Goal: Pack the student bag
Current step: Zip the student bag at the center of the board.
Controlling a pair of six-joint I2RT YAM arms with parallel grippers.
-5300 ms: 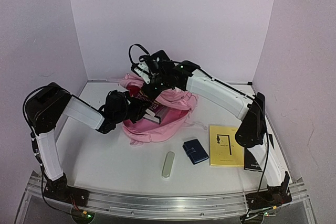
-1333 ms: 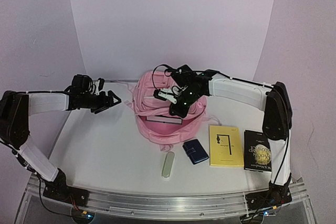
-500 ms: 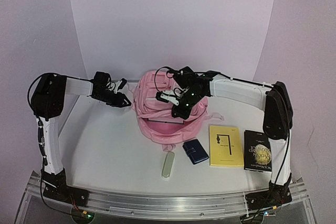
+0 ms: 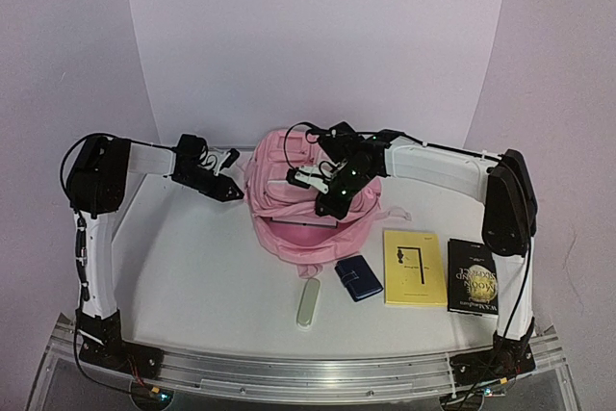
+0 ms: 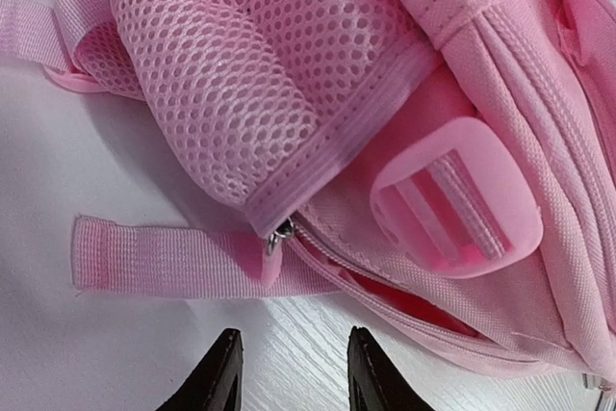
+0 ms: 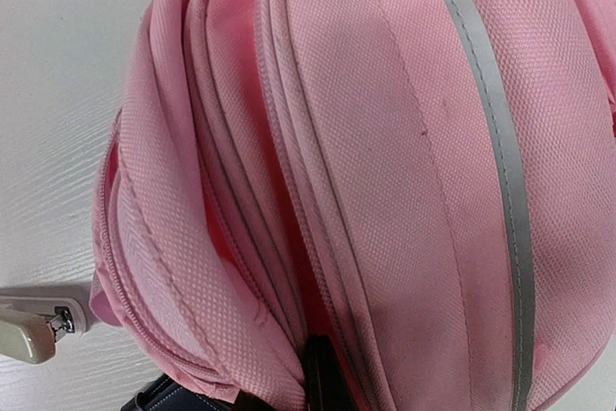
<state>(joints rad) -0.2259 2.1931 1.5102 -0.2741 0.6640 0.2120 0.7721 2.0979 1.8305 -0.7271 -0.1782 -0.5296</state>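
The student bag [image 4: 289,214], a large pink backpack, lies mid-table with its main zip gaping toward the front. My left gripper [image 4: 231,190] is at the bag's left side. In the left wrist view it [image 5: 294,377] stands open over bare table, just short of the zip pull [image 5: 277,235] and a loose strap [image 5: 164,257], below the mesh pocket [image 5: 231,93]. My right gripper [image 4: 329,201] rests on top of the bag, shut on a fold of its fabric. Only one dark finger [image 6: 322,377] shows, buried between folds.
In front of the bag lie a pale pen case [image 4: 308,302] and a navy wallet [image 4: 358,277]. A yellow book [image 4: 415,267] and a black book [image 4: 472,276] lie to the right. Walls close in the back and sides.
My left arm has swung right to the bag's left side, and its jaws are now part open. The right gripper keeps its hold on the bag, which has shifted to the right.
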